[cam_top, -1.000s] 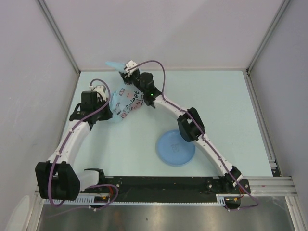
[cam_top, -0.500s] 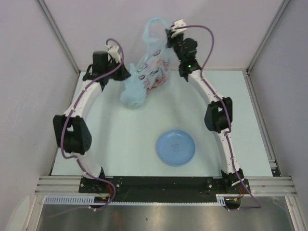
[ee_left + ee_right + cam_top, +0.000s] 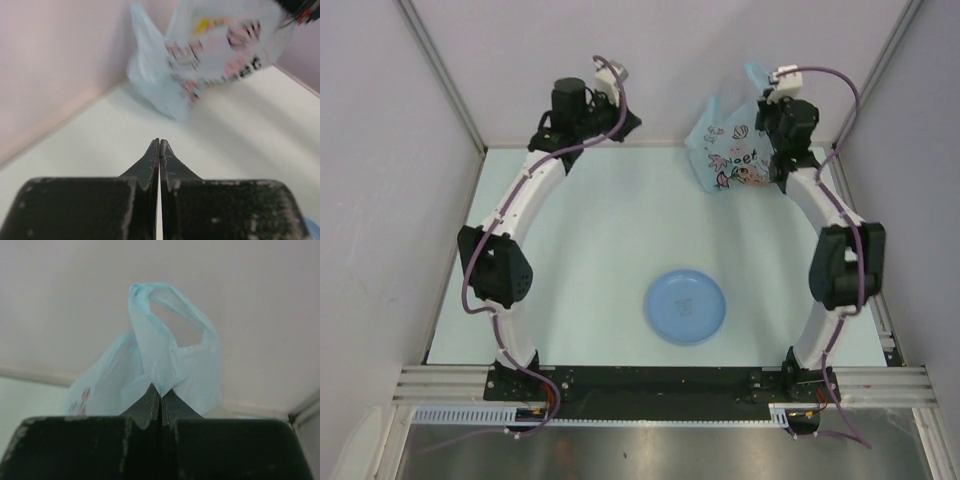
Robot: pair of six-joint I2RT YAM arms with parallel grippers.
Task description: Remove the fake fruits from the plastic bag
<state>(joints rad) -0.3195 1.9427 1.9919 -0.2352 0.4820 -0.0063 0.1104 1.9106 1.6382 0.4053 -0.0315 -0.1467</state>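
Against the far wall (image 3: 660,60), right pincer (image 3: 160,389) clamps the plastic bag (image 3: 730,158); left pincer (image 3: 159,144) closed, well apart.

bag (image 3: 730,160) at 1 o'clock of table (image 3: 600,230), hanging from right gripper (image 3: 160,392) | plate (image 3: 686,307) at 6 o'clock | left gripper (image 3: 159,145) at 11 o'clock

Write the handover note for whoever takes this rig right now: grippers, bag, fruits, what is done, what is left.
Left gripper: shut, empty, hovering at the far left, pointed toward the plastic bag.
Right gripper: shut on one handle of the plastic bag, holding it up at the far right.
Fake fruits: none in view outside the bag. What is inside cannot be made out.
Blue plate: near the centre, nothing on it.
Done: bag gripped by a handle.
Left: get every fruit out of the bag.
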